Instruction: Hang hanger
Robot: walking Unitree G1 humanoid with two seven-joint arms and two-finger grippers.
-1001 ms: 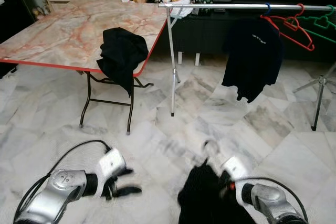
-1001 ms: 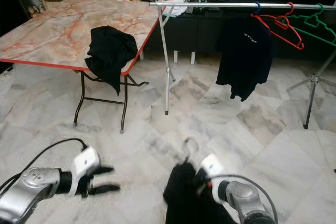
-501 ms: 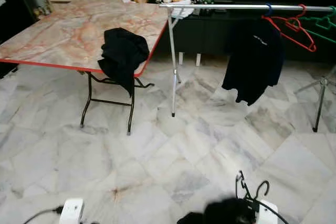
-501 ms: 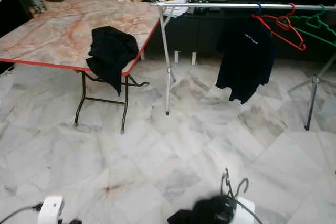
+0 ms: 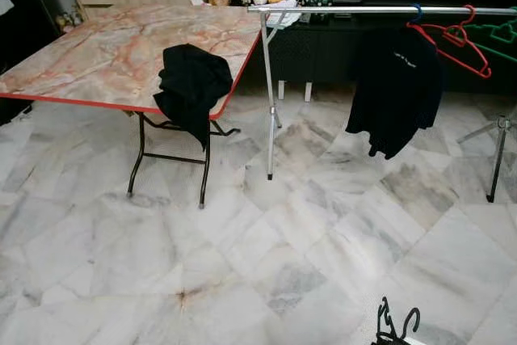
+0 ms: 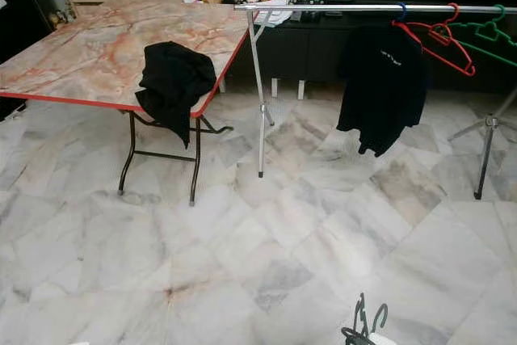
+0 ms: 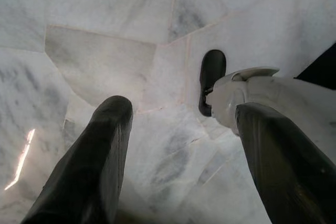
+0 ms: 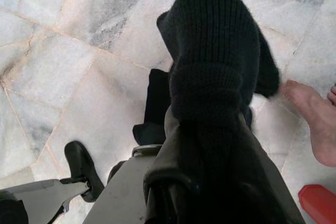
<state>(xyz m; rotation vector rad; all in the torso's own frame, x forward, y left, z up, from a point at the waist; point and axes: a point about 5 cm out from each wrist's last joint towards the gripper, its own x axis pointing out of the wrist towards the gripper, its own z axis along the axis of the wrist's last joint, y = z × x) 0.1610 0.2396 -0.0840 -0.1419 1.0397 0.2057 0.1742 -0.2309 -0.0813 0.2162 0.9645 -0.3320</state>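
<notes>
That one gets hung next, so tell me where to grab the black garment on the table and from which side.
Take the black garment at the bunched part lying on the table, coming down from above near the front corner. The rest hangs over the red edge toward the floor, so a pinch on the heaped fold would probably lift it free.

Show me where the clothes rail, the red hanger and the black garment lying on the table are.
clothes rail (image 5: 355,10), left eye view, on the horizontal silver bar.
red hanger (image 5: 451,35), left eye view, on its sloping arm.
black garment (image 5: 191,82), left eye view, on its middle, at the table edge.
</notes>
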